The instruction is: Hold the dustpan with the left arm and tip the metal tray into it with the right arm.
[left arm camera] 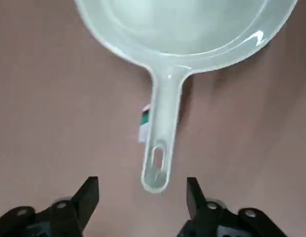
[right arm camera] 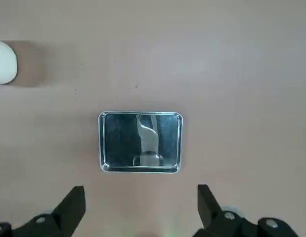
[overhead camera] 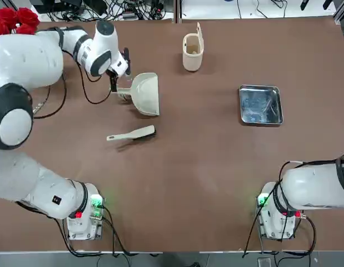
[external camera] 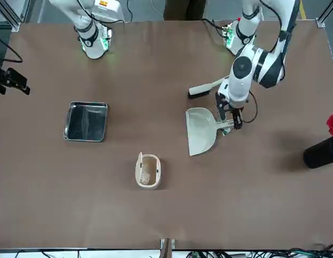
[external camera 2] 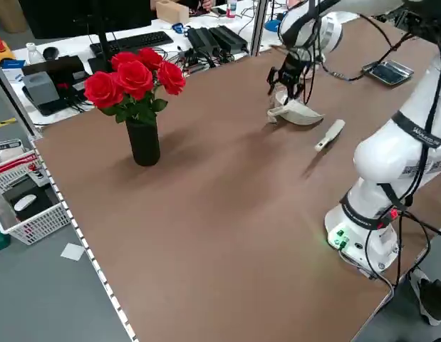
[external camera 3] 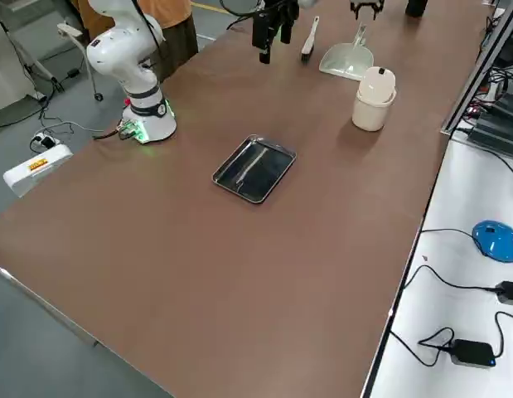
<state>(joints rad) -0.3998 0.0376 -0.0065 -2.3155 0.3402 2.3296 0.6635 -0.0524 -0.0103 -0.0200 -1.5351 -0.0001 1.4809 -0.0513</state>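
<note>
L pincer (left arm camera: 142,178) is being held open nr dustpan (left arm camera: 182,29); R pincer (right arm camera: 142,186) is being held open, apart from tray (right arm camera: 140,140).

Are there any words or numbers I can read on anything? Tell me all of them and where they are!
None that I can read for sure.
Too small: the dark writing on the left arm, in the left side view.
Too small: the marks on the orange label at the front view's top edge.
None seen: the dustpan, the metal tray, the brush and the cream holder.
</note>
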